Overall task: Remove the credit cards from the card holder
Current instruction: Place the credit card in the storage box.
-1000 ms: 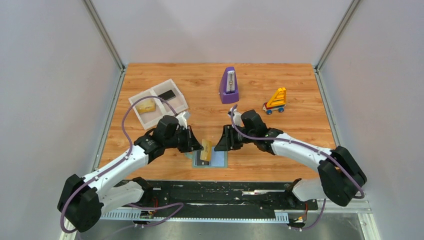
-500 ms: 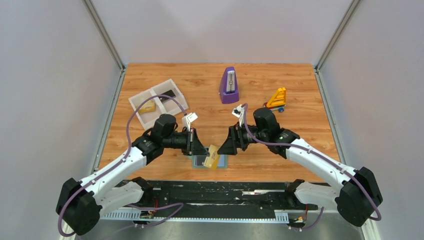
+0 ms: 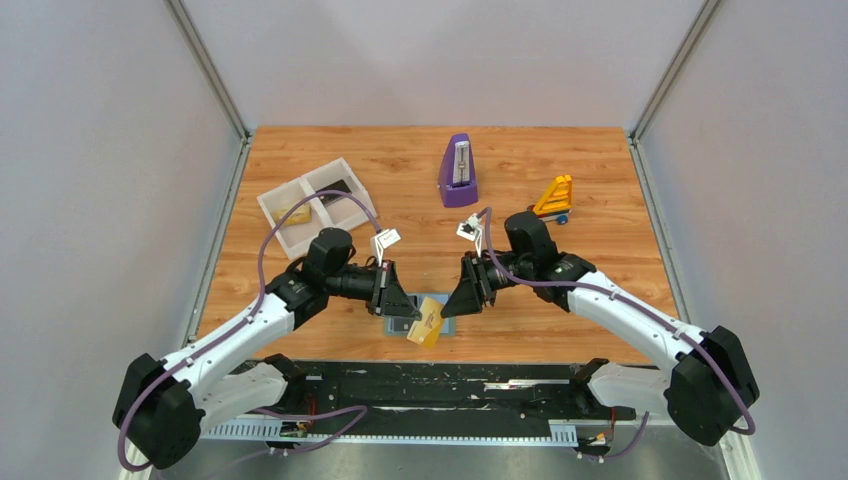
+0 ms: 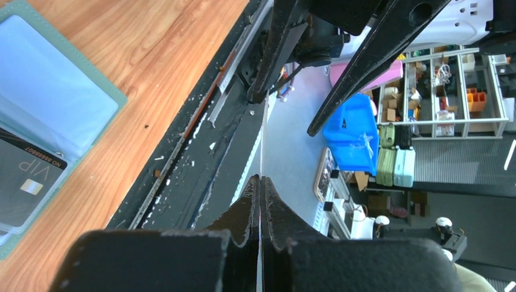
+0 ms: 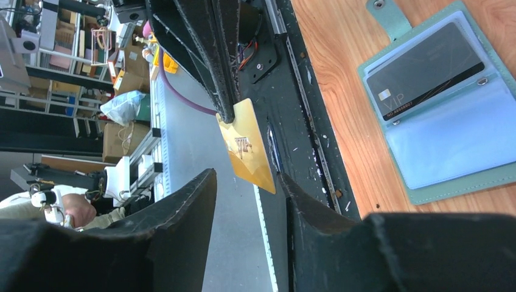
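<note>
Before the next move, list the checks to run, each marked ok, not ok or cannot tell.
1. Left gripper shut on the thin yellowish-gold card: ok.
2. Gold card clear of the pale teal bifold card holder: ok.
3. Right gripper open, not pinching that card: ok.
4. Dark grey VIP card out of the holder: not ok, it sits in a pocket.
5. Holder lying open on the wooden table: ok.
6. Left grip firm enough to carry: cannot tell.
</note>
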{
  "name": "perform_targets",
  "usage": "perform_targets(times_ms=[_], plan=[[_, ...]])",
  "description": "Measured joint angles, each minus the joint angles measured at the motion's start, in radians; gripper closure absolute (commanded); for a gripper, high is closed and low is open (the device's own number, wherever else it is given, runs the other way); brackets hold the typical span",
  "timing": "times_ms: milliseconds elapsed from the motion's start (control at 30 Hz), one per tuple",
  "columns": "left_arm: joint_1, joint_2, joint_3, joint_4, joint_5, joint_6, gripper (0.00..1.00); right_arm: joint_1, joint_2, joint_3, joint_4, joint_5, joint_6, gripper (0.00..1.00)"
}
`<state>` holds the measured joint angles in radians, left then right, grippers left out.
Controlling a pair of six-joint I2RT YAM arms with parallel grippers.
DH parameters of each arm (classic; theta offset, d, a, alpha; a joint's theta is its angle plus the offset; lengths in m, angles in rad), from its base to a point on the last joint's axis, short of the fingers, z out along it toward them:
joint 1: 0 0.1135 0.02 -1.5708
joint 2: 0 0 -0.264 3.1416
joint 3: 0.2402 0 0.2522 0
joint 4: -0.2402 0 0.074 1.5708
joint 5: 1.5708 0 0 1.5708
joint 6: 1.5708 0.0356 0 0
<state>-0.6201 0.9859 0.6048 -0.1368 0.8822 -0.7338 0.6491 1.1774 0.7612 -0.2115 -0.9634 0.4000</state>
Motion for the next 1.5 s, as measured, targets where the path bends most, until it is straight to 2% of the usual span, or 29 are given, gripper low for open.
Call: perform_targets(times_ms=[100,300,367,433,533,600,667,733,1000,1233,1500], plan=[[0.000,0.015,0.000,0.004,0.021,0.001,1.00,0.000,0.005,0.000,0.003,-0.015,-0.003,0.70],[0.000,0.050,0.023,-0.006,0.050,0.019,1.00,-0.003,0.027,-0.008,0.036,-0.019,0.015,0.98],[0.000,0.056,0.032,-0.017,0.051,0.029,0.97,-0.003,0.027,-0.021,0.060,-0.025,0.033,1.00],[0.000,0.058,0.035,-0.029,0.050,0.037,0.89,-0.004,0.027,-0.028,0.080,-0.035,0.047,1.00],[0.000,0.059,0.045,-0.045,0.042,0.048,0.54,-0.005,0.025,-0.039,0.106,-0.044,0.072,1.00],[0.000,0.059,0.058,-0.058,0.019,0.053,0.37,-0.004,0.022,-0.043,0.119,-0.042,0.088,1.00],[0.000,0.055,0.077,-0.072,-0.013,0.055,0.27,-0.003,0.017,-0.044,0.122,-0.031,0.109,1.00],[0.000,0.037,0.096,-0.089,-0.060,0.058,0.23,-0.003,0.009,-0.044,0.126,-0.013,0.127,1.00],[0.000,-0.076,0.179,-0.202,-0.292,0.071,0.18,-0.003,-0.033,-0.044,0.170,0.092,0.222,1.00],[0.000,-0.149,0.194,-0.278,-0.465,0.060,0.19,-0.003,-0.066,-0.044,0.186,0.262,0.321,1.00],[0.000,-0.238,0.157,-0.237,-0.518,-0.018,0.25,-0.003,-0.100,-0.055,0.292,0.438,0.462,1.00]])
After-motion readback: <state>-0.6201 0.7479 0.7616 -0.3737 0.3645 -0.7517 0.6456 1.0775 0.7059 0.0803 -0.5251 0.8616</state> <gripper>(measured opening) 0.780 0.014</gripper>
